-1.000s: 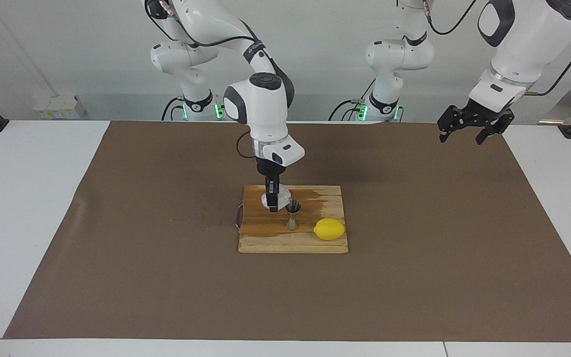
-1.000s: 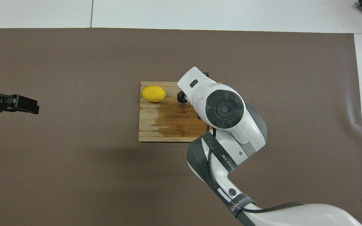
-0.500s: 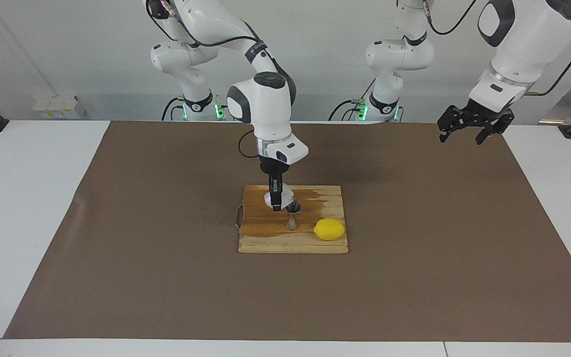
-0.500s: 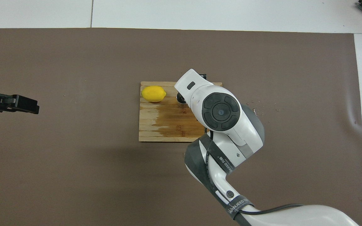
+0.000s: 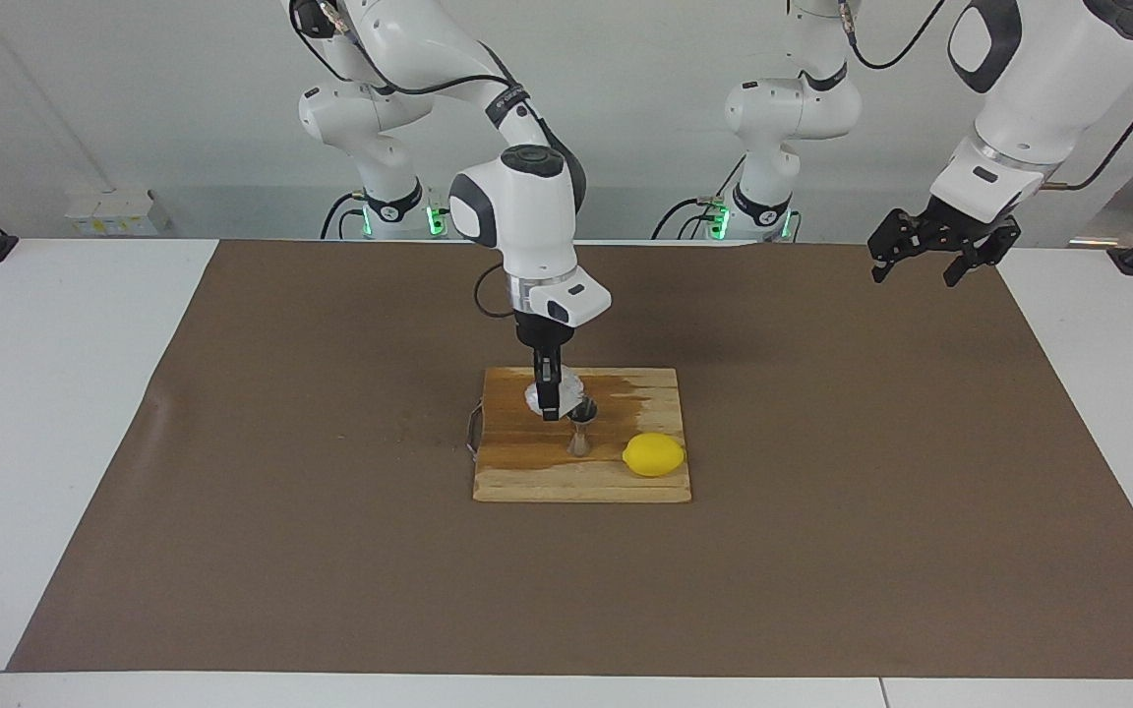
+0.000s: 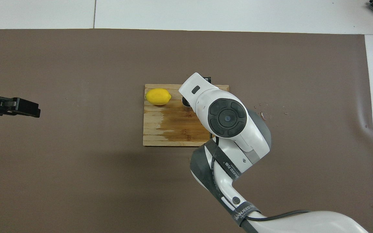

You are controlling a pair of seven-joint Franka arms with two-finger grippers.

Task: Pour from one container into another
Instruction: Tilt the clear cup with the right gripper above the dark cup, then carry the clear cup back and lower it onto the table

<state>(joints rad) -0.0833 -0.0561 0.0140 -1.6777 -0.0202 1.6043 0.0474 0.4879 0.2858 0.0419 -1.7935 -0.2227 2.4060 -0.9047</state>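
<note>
Facing view: right gripper (image 5: 549,401) clamped tight on the translucent whitish cup (image 5: 552,393), held up over the wooden board (image 5: 581,482) just beside the rim of the steel jigger (image 5: 580,427); compared with a second ago, at about the same height and shifted only slightly toward the jigger. Jigger upright on the board, with the lemon (image 5: 654,454) beside it toward the left arm's end of the board; neither moved. Dark wet stain spread over the part of the board nearer the robots. Left gripper (image 5: 928,258) spread wide and holding nothing, waiting high over the brown mat (image 5: 822,551), well apart from the board toward the left arm's end of the worktop (image 5: 55,413), unchanged. Overhead view: right arm's wrist covering the cup and most of the jigger (image 6: 185,102), only a sliver of the jigger's rim showing beside the lemon (image 6: 158,96); wrist slid slightly toward the lemon since the earlier frame. Board (image 6: 160,129) and mat (image 6: 76,178) as before; left gripper (image 6: 28,108) in the same spot, far from the board.
</note>
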